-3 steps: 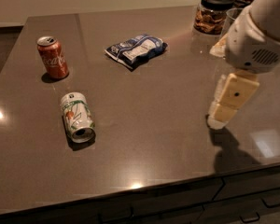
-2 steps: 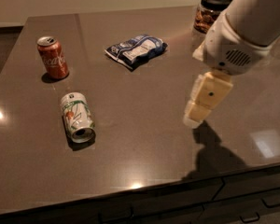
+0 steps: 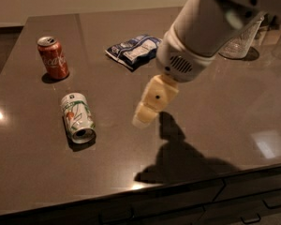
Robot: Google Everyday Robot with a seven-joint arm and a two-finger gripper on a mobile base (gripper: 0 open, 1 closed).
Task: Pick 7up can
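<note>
The 7up can [image 3: 77, 116], white and light green with a red-orange spot, lies on its side on the dark table [image 3: 210, 116], left of centre, its silver end facing the front. My gripper [image 3: 144, 116] hangs above the table to the right of the can, about a can's length away, at the end of the white arm [image 3: 206, 32] that comes in from the upper right. It holds nothing.
A red cola can [image 3: 53, 57] stands upright at the back left. A blue and white snack bag [image 3: 133, 50] lies at the back centre. A glass jar [image 3: 241, 41] stands at the back right, partly behind the arm. The table's front edge runs along the bottom, above drawers.
The arm and gripper have moved left across the table, from the right side toward the 7up can. The cans and the bag have not moved.
</note>
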